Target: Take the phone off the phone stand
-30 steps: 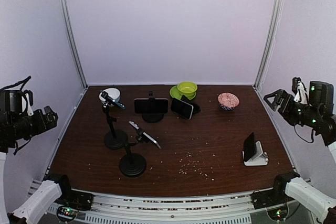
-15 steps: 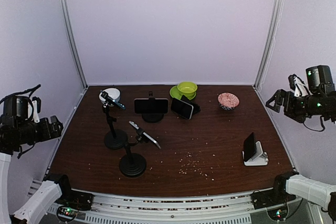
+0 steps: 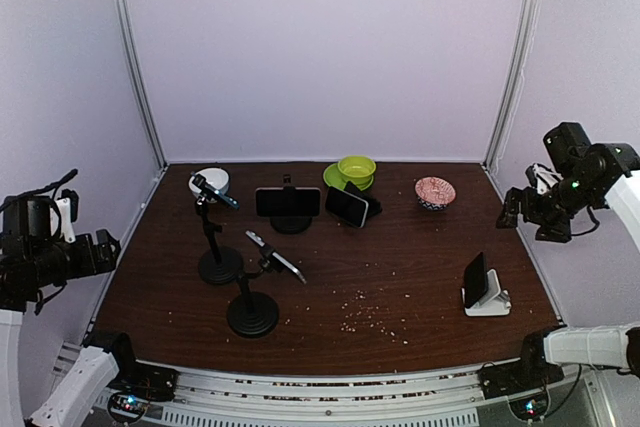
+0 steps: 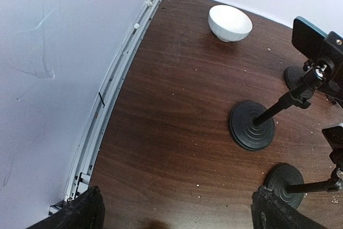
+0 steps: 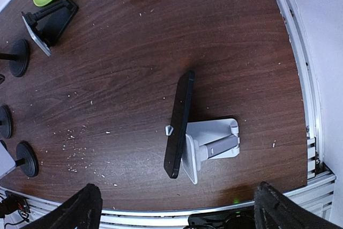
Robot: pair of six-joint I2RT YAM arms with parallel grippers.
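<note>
Phone [image 5: 179,124] leans below, just ahead of our right claw [image 5: 181,211], jaws spread wide, long axis crossing their line.

Black arms [image 3: 50,255], white lower links [image 3: 590,345]; green lights [image 3: 575,184]; black cables [image 3: 45,187].

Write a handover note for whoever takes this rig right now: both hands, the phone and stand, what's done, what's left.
Left hand: open, empty, raised at the left edge of the table.
Right hand: open, empty, raised over the right edge, its camera looking down on the phone.
Phone: leaning in the white stand, near right. Black stands further left also carry phones.
Done: nothing; the phone is untouched.
Left: lower the right hand, grip the phone, lift it clear.
</note>
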